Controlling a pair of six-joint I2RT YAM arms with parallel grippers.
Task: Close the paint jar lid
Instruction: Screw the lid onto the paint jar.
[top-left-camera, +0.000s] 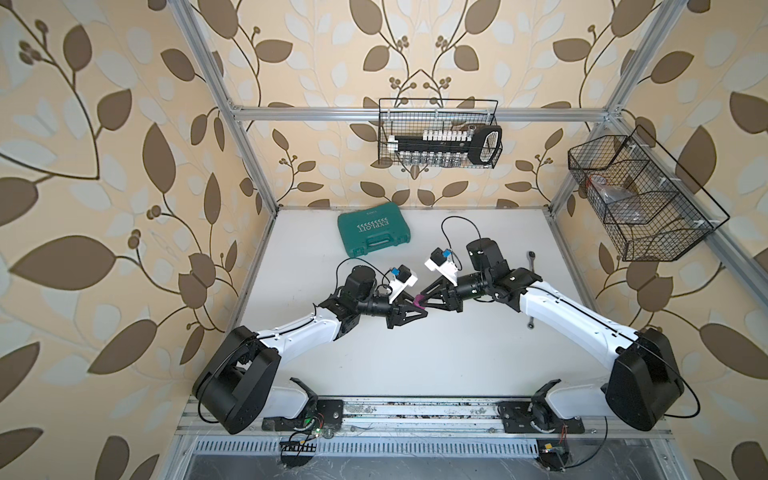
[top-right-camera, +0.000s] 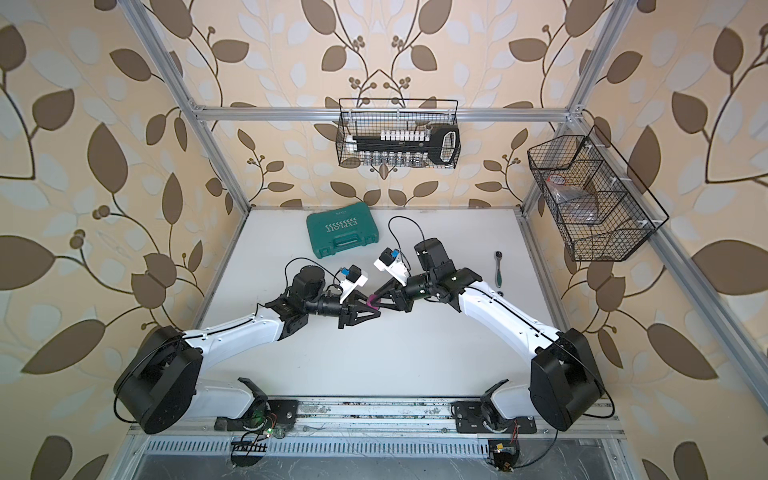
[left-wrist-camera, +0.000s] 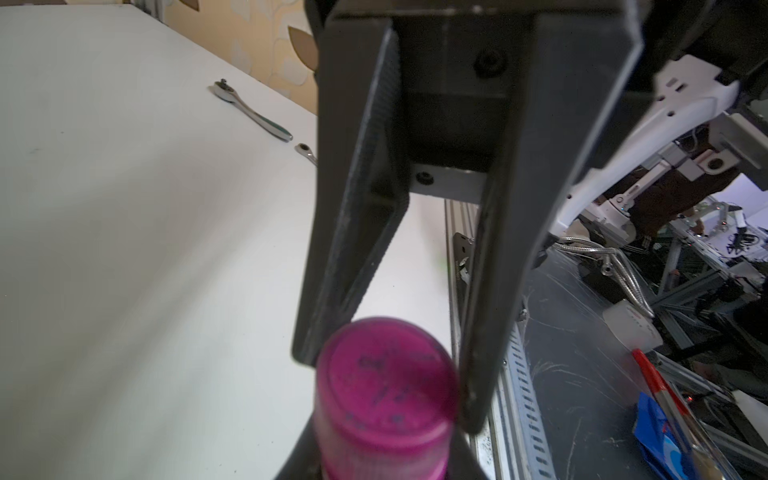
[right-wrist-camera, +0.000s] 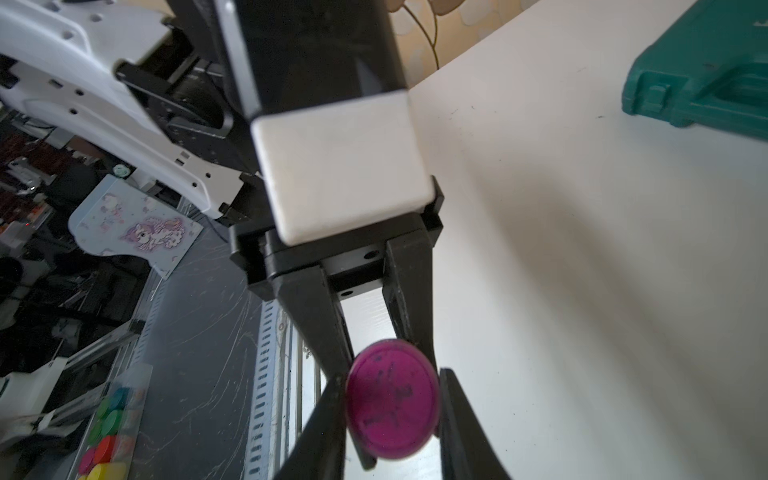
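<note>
lid (left-wrist-camera: 386, 374) on paint jar (left-wrist-camera: 374, 471), between left gripper (top-left-camera: 419, 305), right gripper (right-wrist-camera: 392, 415) | case (top-left-camera: 373, 235): behind (leftward)

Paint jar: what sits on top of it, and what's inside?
The lid sits on the paint jar, pinched by the right gripper. The lid covers the jar's inside, and whether it is fully seated cannot be told.
</note>
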